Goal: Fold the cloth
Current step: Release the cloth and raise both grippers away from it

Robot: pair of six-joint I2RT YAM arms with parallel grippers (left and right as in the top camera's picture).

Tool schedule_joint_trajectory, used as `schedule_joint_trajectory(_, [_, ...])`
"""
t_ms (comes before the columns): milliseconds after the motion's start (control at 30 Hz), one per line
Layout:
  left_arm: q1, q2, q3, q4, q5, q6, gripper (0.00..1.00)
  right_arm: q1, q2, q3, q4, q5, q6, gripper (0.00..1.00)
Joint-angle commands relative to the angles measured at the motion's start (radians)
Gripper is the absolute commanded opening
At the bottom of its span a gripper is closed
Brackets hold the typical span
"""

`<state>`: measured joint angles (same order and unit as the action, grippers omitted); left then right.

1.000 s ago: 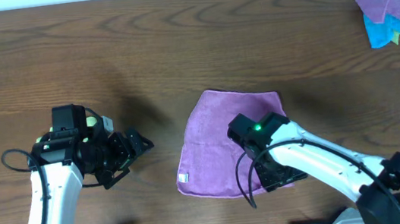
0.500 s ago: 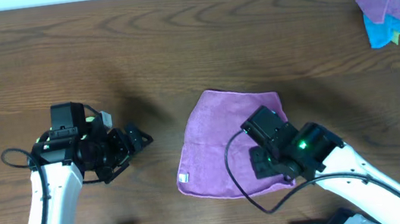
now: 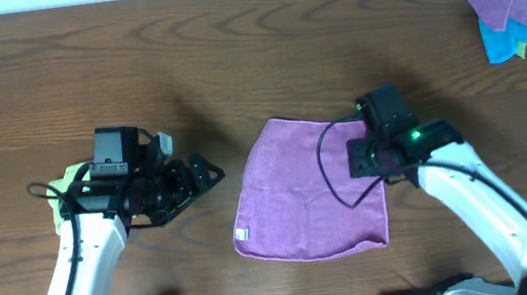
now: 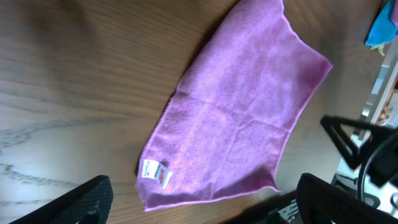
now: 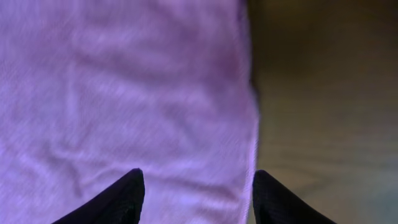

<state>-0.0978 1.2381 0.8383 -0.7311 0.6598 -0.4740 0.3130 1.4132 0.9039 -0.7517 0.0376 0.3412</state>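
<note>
One purple cloth (image 3: 290, 195), spread flat, white corner tag (image 4: 157, 172) — print unreadable

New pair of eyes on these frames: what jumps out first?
The purple cloth lies spread flat and unfolded in the middle of the table, with a white tag at its near-left corner. The right tool hangs open over the cloth's right edge, and the left tool is open to the cloth's left, apart from it. A heap of coloured cloths lies in the far right corner.
</note>
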Motion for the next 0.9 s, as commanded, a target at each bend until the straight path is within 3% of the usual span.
schedule_joint_trajectory(0, [-0.009, -0.001, 0.016, 0.001, 0.011, -0.013, 0.95, -0.053, 0.033, 0.014, 0.041, 0.011, -0.108, 0.57])
schedule_joint_trajectory(400, [-0.010, -0.001, 0.016, 0.002, 0.041, -0.013, 0.95, -0.112, 0.195, 0.031, 0.203, 0.011, -0.194, 0.59])
schedule_joint_trajectory(867, [-0.009, -0.001, 0.016, -0.005, 0.048, -0.013, 0.95, -0.112, 0.309, 0.065, 0.262, 0.006, -0.201, 0.48])
